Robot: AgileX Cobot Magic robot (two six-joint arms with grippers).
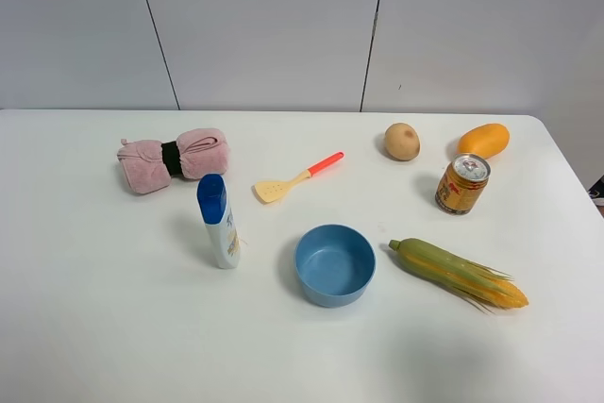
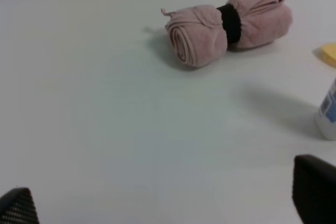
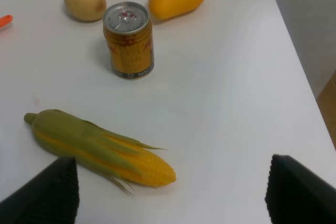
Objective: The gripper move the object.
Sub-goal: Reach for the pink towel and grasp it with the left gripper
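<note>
The pink rolled towel [image 1: 173, 159], cinched by a black band, lies on the white table [image 1: 113, 327] at the back left. In the left wrist view the towel [image 2: 228, 24] lies well ahead of my left gripper [image 2: 167, 200], whose black fingertips [image 2: 314, 188] stand wide apart and empty. My right gripper [image 3: 173, 190] is also open and empty, with its fingertips [image 3: 50, 191] high above the table. Neither arm shows in the exterior high view.
A white bottle with a blue cap [image 1: 217, 221] stands in front of the towel. A yellow spatula with a red handle [image 1: 295, 177], a blue bowl [image 1: 334, 264], corn [image 1: 459, 273], a can [image 1: 462, 183], a potato [image 1: 402, 141] and a mango [image 1: 483, 140] lie to the right.
</note>
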